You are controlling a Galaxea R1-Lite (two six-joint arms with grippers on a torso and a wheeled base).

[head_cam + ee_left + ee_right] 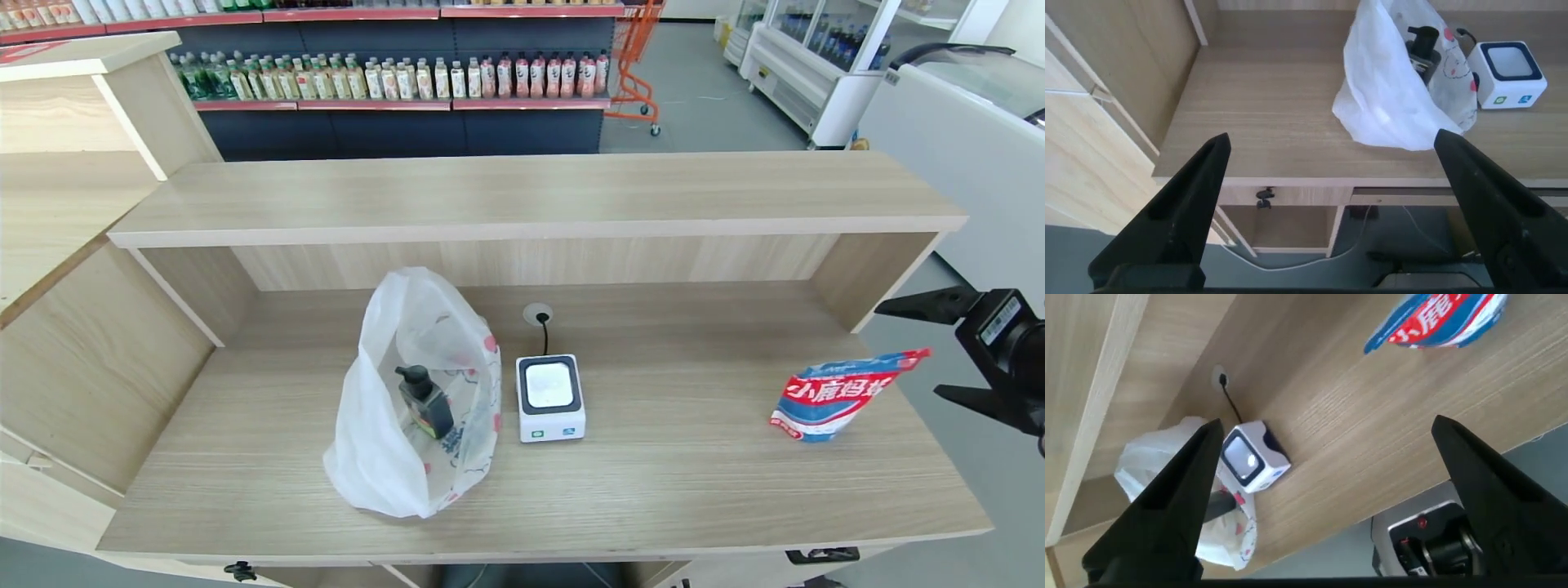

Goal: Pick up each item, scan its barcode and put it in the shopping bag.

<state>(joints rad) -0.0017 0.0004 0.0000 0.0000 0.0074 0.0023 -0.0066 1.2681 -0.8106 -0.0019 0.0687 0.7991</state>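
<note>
So the red, white and blue pouch (841,392) is standing upright near the right end of the counter (694,474), well apart from the scanner (549,396). The white shopping bag (384,457) is sitting just left of the scanner, mouth gaping, with a dark pump bottle (424,400) leaning inside. The right gripper (908,352) is hovering just beside the pouch, jaws spread wide, gripping nothing. The left gripper (1333,140) is hanging out in front of the counter, also wide open and empty
</note>
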